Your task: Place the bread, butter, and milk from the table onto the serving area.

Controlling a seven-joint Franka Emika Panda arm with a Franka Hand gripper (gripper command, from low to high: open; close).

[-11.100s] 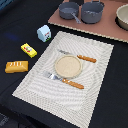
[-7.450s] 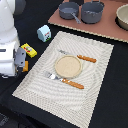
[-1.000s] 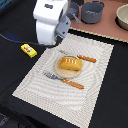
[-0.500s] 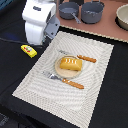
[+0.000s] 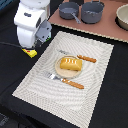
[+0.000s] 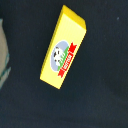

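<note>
The bread (image 5: 70, 64), a golden ridged loaf, lies on the round tan plate (image 5: 59, 71) at the centre of the striped serving area (image 5: 95, 85). The butter (image 6: 62, 47), a yellow packet with a red mark on its label, fills the wrist view and lies flat on the dark table. In the exterior view only a yellow corner of the butter (image 5: 30, 52) shows under the white arm. My gripper (image 5: 31, 45) hangs just above it; its fingers are not visible in either view. The milk is hidden behind the arm.
A knife (image 5: 86, 58) and a fork (image 5: 67, 81) with orange handles flank the plate. A brown board (image 5: 107, 27) at the back carries two grey pots (image 5: 93, 11). A pale bowl (image 5: 123, 15) sits at the exterior view's far right.
The arm has moved from above the plate toward the exterior view's left, over the butter. The bread, earlier on the table, stays on the plate.
</note>
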